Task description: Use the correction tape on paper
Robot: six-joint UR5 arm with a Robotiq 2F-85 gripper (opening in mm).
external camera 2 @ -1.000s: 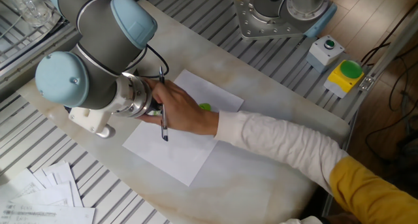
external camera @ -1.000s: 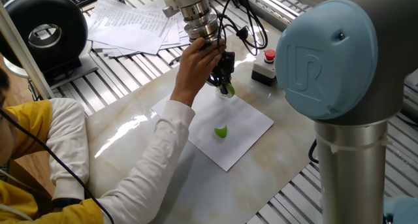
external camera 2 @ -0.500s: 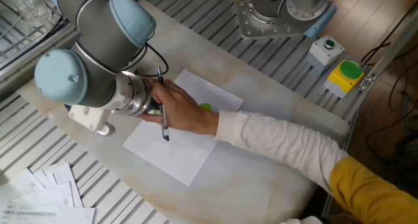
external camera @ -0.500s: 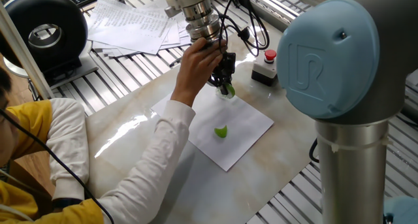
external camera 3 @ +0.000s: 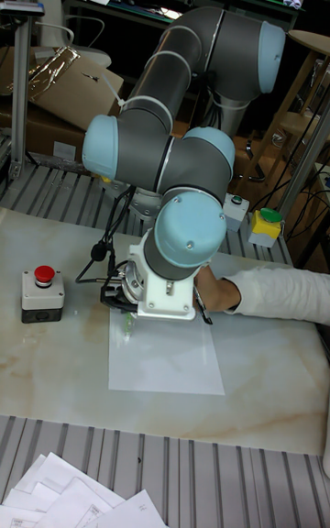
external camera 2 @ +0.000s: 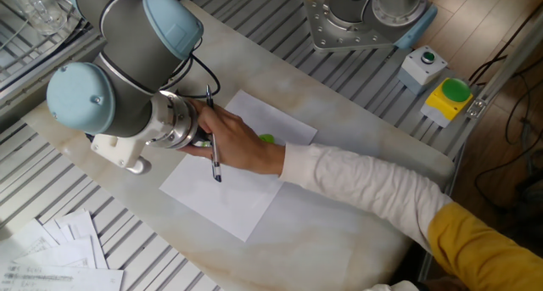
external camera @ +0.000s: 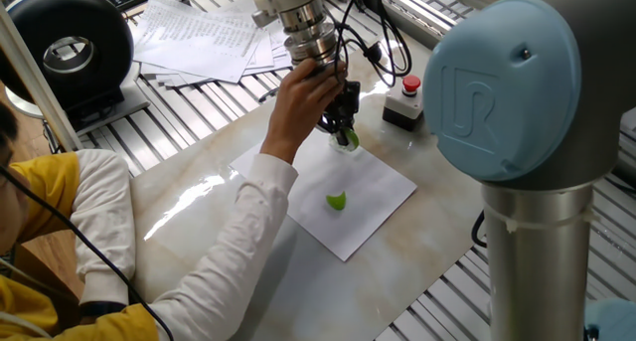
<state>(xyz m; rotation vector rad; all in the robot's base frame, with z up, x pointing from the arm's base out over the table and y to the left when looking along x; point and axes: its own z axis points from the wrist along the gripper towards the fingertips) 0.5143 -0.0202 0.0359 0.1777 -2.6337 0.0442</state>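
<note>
- Seeing the paper (external camera: pixel 343 197), 1 blank white sheet, lying flat on the marble table (external camera: pixel 189 197).
- We are noticing 1 small green piece (external camera: pixel 337 200) resting on it.
- A person's hand (external camera: pixel 301 102) is wrapping the gripper (external camera: pixel 344 134), which is holding a green-tipped object; we cannot tell how far its claw is opening.
- A fanned stack of printed sheets (external camera: pixel 204 38) is lying behind.

the paper (external camera: pixel 348 197) lies flat on the tabletop (external camera: pixel 199 197). a small cap-like piece (external camera: pixel 337 200) sits on the sheet's middle. the gripper (external camera: pixel 343 132) hangs over the sheet's far edge, a person's hand (external camera: pixel 298 97) wrapped around it. a button box (external camera: pixel 402 100) stands just beyond the paper, and a fanned stack of printed sheets (external camera: pixel 204 38) lies further back, well apart.
</note>
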